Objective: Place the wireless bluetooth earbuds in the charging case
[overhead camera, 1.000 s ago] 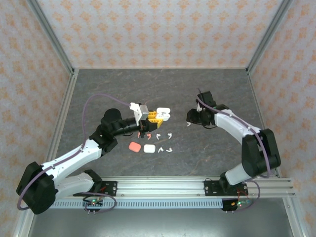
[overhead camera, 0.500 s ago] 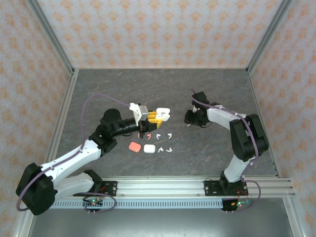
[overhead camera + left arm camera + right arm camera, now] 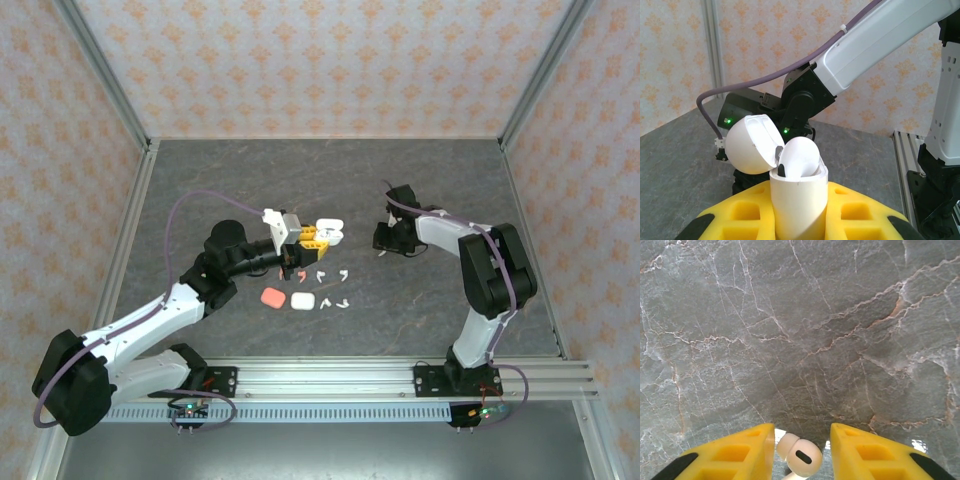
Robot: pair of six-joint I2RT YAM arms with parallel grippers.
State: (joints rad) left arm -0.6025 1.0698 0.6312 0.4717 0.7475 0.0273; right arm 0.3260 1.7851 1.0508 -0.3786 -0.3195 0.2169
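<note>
Grey marbled stone covers the table (image 3: 180, 190), seen from above with two robot arms reaching inward. The left gripper (image 3: 316, 238) is clamped on a white charging case (image 3: 799, 200), held upright between its yellow fingers (image 3: 855, 210) with the round lid (image 3: 751, 145) hinged back (a white earbud sits inside). To its right, well apart, the right gripper (image 3: 802, 428) hangs low over the stone. Its jaws stand apart either side of one white earbud (image 3: 801, 456), which sits close to one finger with a thin gap at the other, so it is not pinched. Nearer the arm bases, loose white earbuds (image 3: 322, 273) and two coral-red earbuds (image 3: 300, 275) lie on the table beside a closed coral case (image 3: 271, 297) and a closed white case (image 3: 302, 299).
</note>
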